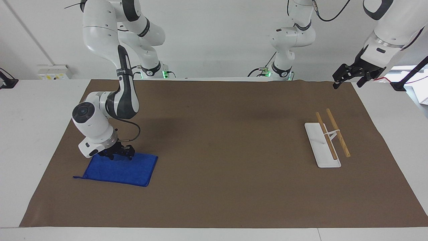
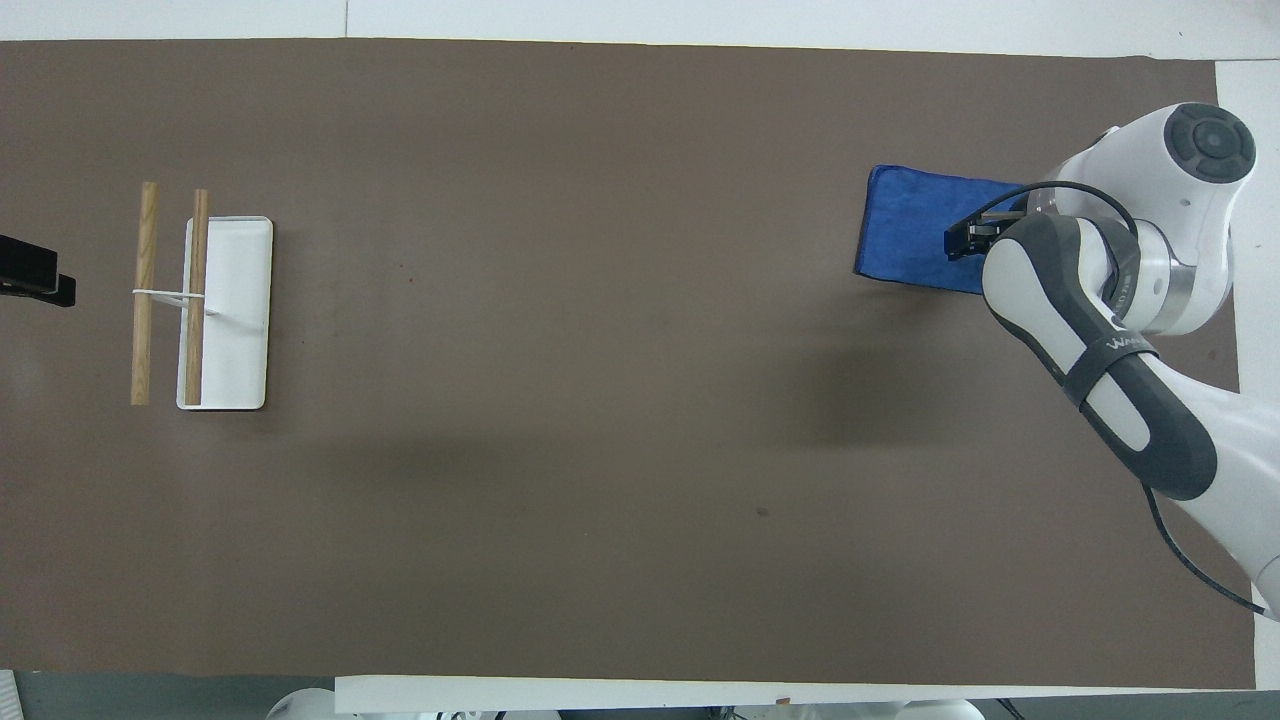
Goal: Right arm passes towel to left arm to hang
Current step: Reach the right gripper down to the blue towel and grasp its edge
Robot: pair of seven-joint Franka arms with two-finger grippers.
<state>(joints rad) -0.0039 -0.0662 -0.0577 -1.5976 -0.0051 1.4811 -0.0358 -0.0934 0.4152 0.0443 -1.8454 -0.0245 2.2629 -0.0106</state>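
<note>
Contact between the right gripper [image 1: 117,154] and the towel [image 1: 120,170] was shown at the towel's edge nearer the robots in the facing view; in the overhead view the gripper [image 2: 965,240] was mostly covered by the right arm [image 2: 1100,300]. Its fingers were still spread, just starting to close. The towel lay flat on the brown mat [image 1: 217,167] at the right arm's end. The left gripper [image 1: 349,76] was held spread, waiting over the mat's corner near the wooden rack [image 1: 329,139].

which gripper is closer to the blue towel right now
Right. The right gripper is down at the towel, on its edge nearer the robots. The left gripper waits in the air at the left arm's end of the table.
</note>
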